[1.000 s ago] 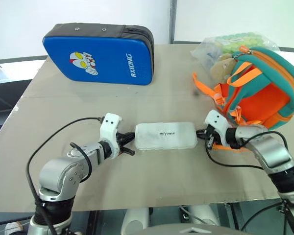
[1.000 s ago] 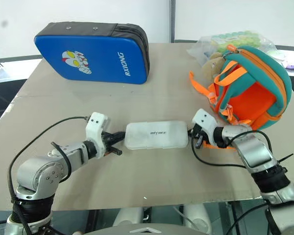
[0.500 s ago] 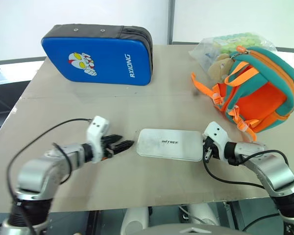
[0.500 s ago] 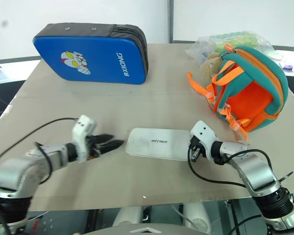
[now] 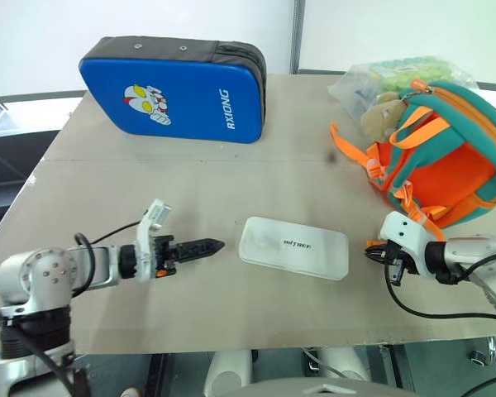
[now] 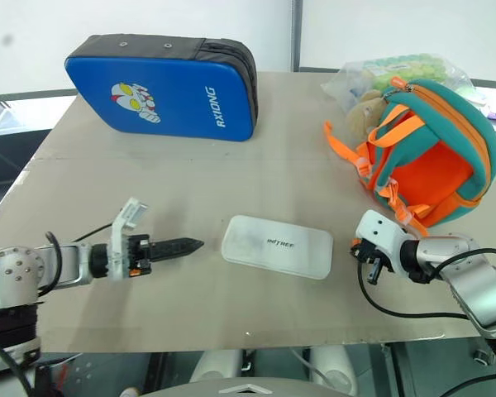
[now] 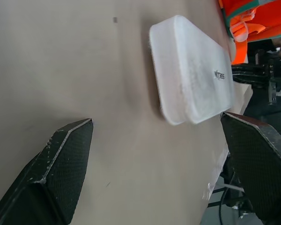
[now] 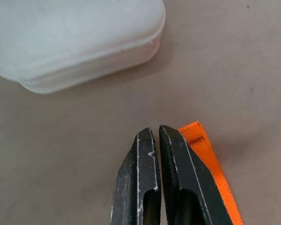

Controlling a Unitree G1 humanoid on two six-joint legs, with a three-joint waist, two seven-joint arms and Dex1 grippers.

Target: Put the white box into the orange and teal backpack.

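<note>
Two head views: box (image 5: pixel 293 247) flat near the table's (image 5: pixel 231 178) front edge, mid-width, untouched, between left gripper (image 5: pixel 214 245) and right gripper (image 5: pixel 370 252), both apart from it; backpack (image 5: pixel 446 157) at the right edge, blue case (image 5: pixel 175 88) at the back. Left wrist view: fingers (image 7: pixel 56 168) spread wide, holding nothing, box beyond them. Right wrist view: fingers (image 8: pixel 136 173) pressed shut, empty, beside an orange strap (image 8: pixel 210 164), box just ahead.

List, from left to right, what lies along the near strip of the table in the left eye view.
left pincer → white box → right pincer
</note>
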